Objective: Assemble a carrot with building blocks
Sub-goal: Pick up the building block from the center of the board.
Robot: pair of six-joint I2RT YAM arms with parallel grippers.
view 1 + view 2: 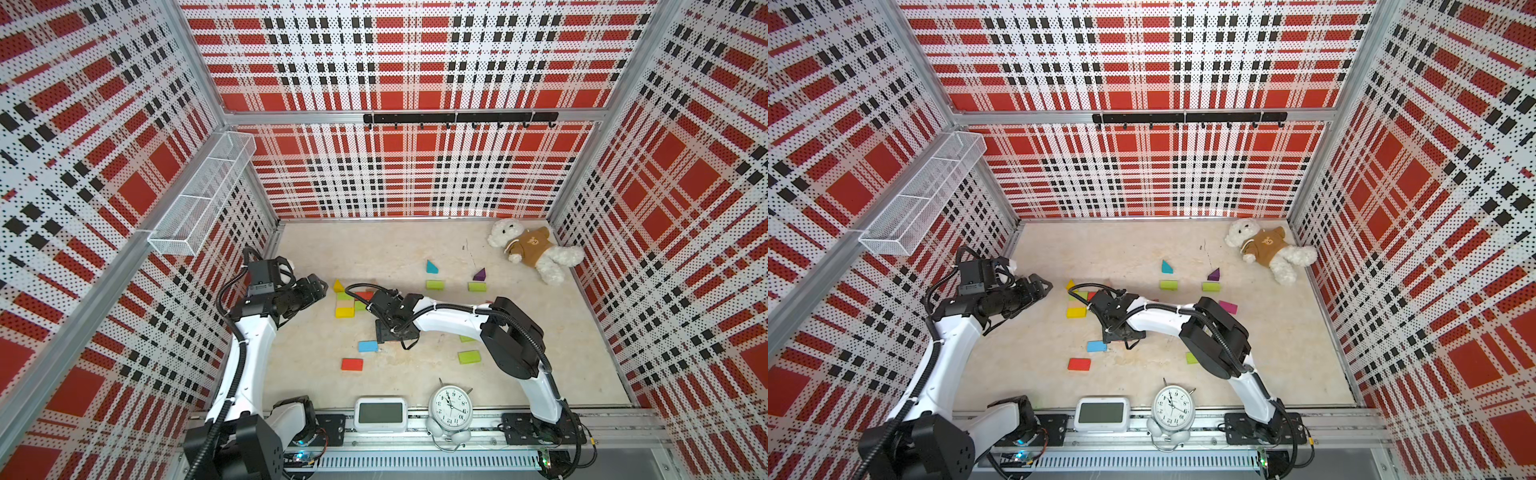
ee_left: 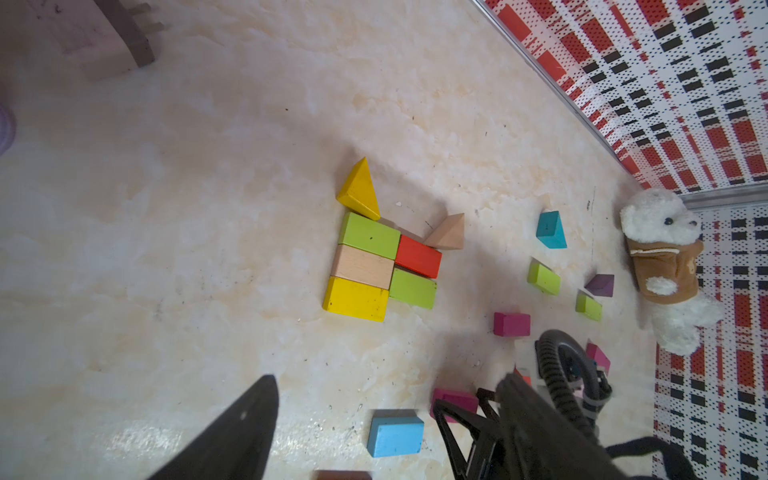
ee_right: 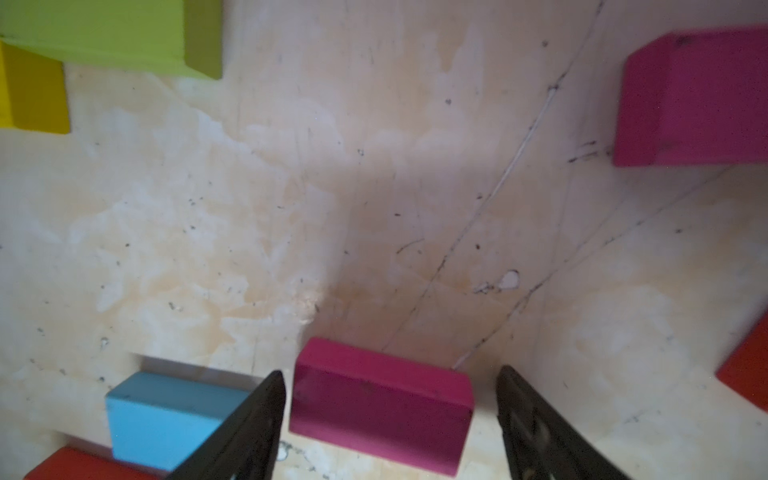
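Note:
My right gripper [image 3: 390, 372] stands open low over the floor, its fingers on either side of a magenta brick [image 3: 380, 407] and not clamped on it. A blue brick [image 3: 166, 415] lies right beside it. Further left, a cluster of building blocks lies flat: yellow wedge [image 2: 360, 191], lime brick [image 2: 369, 235], wood brick [image 2: 362, 264], yellow brick [image 2: 356, 299], red-orange brick [image 2: 417, 256], second lime brick [image 2: 412, 288] and wood wedge [image 2: 446, 235]. My left gripper [image 1: 318, 291] hovers open and empty, left of the cluster.
Loose blocks are scattered about: teal wedge [image 1: 431, 267], purple wedge [image 1: 479, 274], lime bricks [image 1: 434, 284], red brick [image 1: 352, 364]. A teddy bear [image 1: 532, 249] lies at the back right. An alarm clock [image 1: 451, 405] and a digital clock [image 1: 380, 413] stand at the front edge.

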